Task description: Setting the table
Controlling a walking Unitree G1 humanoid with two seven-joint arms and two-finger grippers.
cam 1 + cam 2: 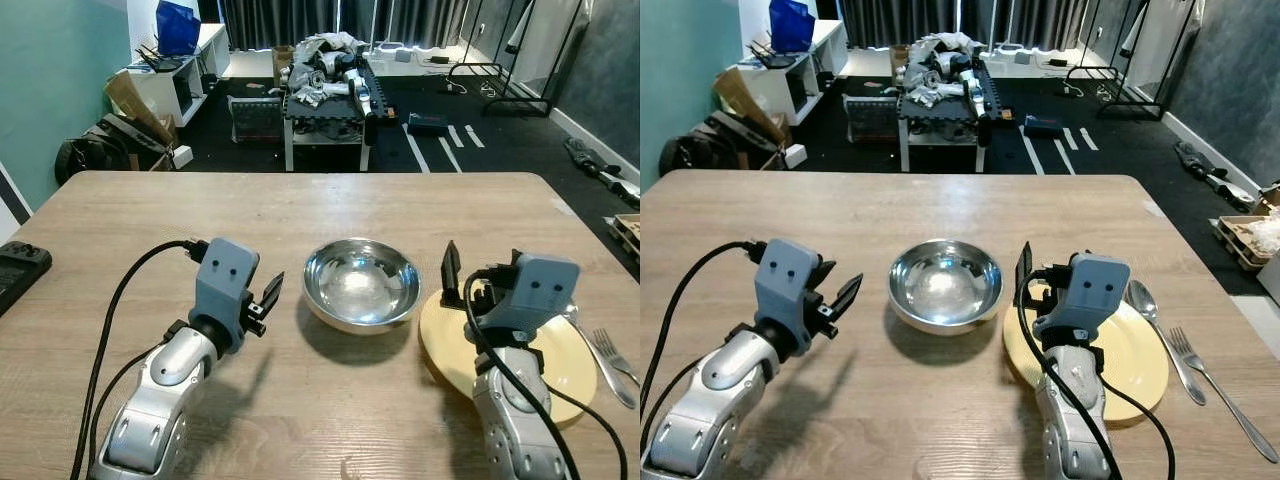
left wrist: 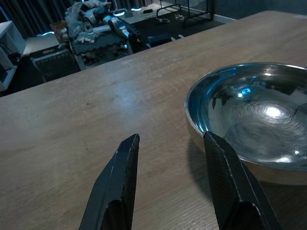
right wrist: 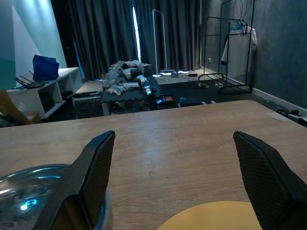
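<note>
- Dark flat device (image 1: 20, 268): lies at your far left on the desk (image 1: 300, 205), partly cut off by the frame; it looks unrelated to the setting.
- Left tool (image 1: 262, 300): hovers just above the desk, left of the bowl, its two black fingers (image 2: 120, 177) parted and holding nothing. In the left wrist view they point past the bowl's near rim, a stance that would suit a grasp on that rim.
- Steel bowl (image 1: 361, 284): stands upright and empty at the middle of the desk, between your two tools and just beside the plate. Whether its rim touches the plate you cannot tell. Judged from the task, its likely place is on the plate, so it probably awaits a lift.
- Right tool (image 1: 1042, 282): is raised over the left part of the plate, fingers (image 3: 96, 167) spread wide and empty. The wide spread leaves room to close on either the bowl's rim or the plate's edge.
- Yellow plate (image 1: 1140, 360): lies flat at the right near edge of the desk, bare of food, partly hidden by your right arm.
- Spoon (image 1: 1150, 305) and fork (image 1: 1210, 375): lie side by side on the desk just right of the plate, handles toward you, already laid as cutlery for this place setting.
</note>
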